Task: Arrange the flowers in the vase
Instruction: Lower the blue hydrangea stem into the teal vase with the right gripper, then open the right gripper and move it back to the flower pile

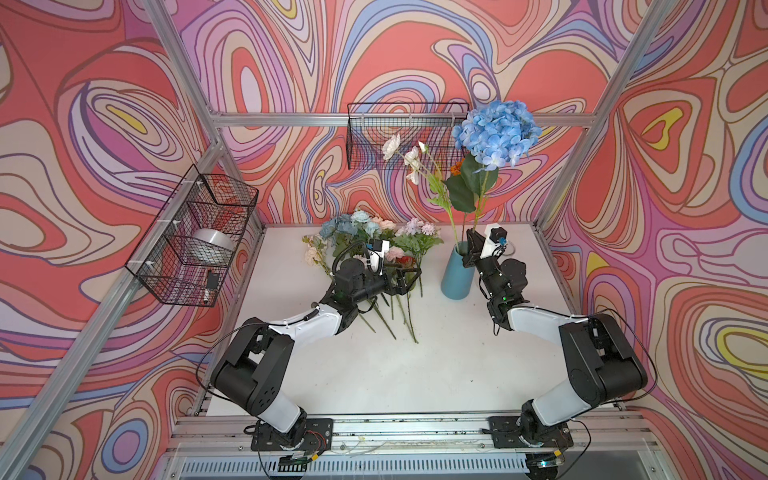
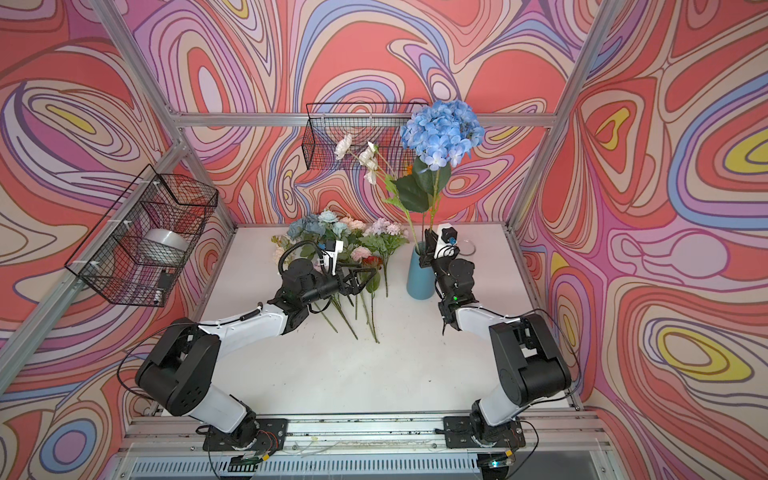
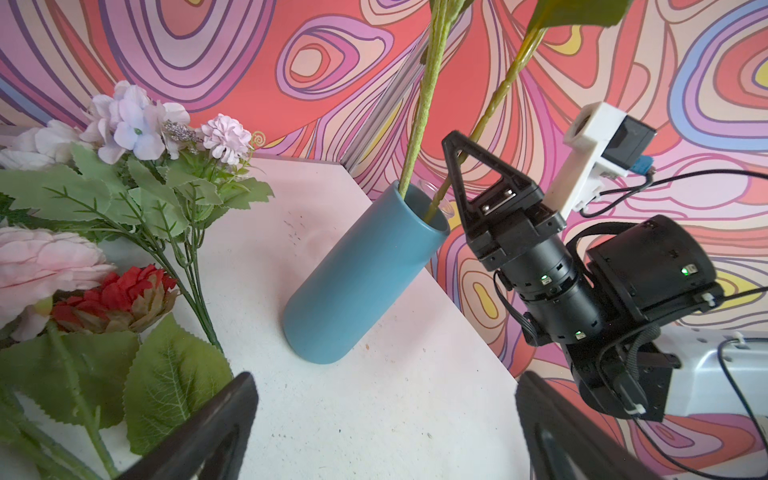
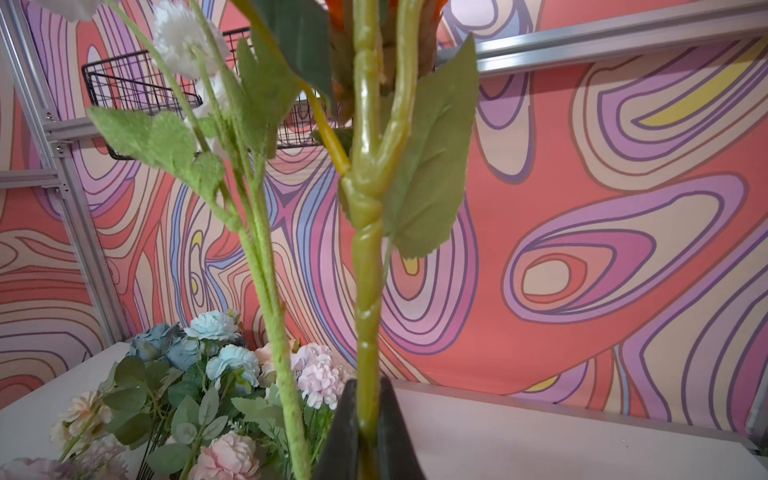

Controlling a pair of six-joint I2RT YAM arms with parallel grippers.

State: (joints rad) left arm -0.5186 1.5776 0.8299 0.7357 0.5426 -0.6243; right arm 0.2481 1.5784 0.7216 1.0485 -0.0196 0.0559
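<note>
Wire basket [image 1: 195, 237] on the side wall, far left of the vase [image 1: 457, 276], silver roll [image 1: 212, 245] inside.

Flowers [image 1: 370, 245] not yet placed lie in a pile on the table [image 1: 374, 374] just left of the vase, heads away from the arms. Cream blossoms [image 1: 313, 253] are furthest from the vase. Then come dusty-blue roses [image 1: 338, 226], a pink bloom [image 1: 395, 253] and the red sunflower [image 1: 405, 261]. Lilac blossoms [image 1: 419, 228] are nearest it.

Left gripper [image 1: 409, 279] hovers over the pile's stems, left of the vase and clear of it. Jaws are spread wide, holding nothing. The left wrist view shows only bare table between the fingers [image 3: 208, 436].

Second wire basket [image 1: 407, 133] hangs on the back wall, above and left of the vase.

The teal vase stands on the table with three stems in its mouth. A fuzzy green stem carries white blossoms [image 1: 399, 153] leaning up and left of the vase. Another is a glossy forked stem [image 4: 368, 270]. Blue hydrangea [image 1: 496, 133] sits high above the vase, big leaves beneath. A small orange bloom [image 1: 457, 167] shows just under it. Can't tell which head the glossy stem feeds.

Right gripper [image 4: 368, 409] is at the vase's right side, just above the rim. It is pinched tight on the glossy stem, whose foot is inside the vase.
</note>
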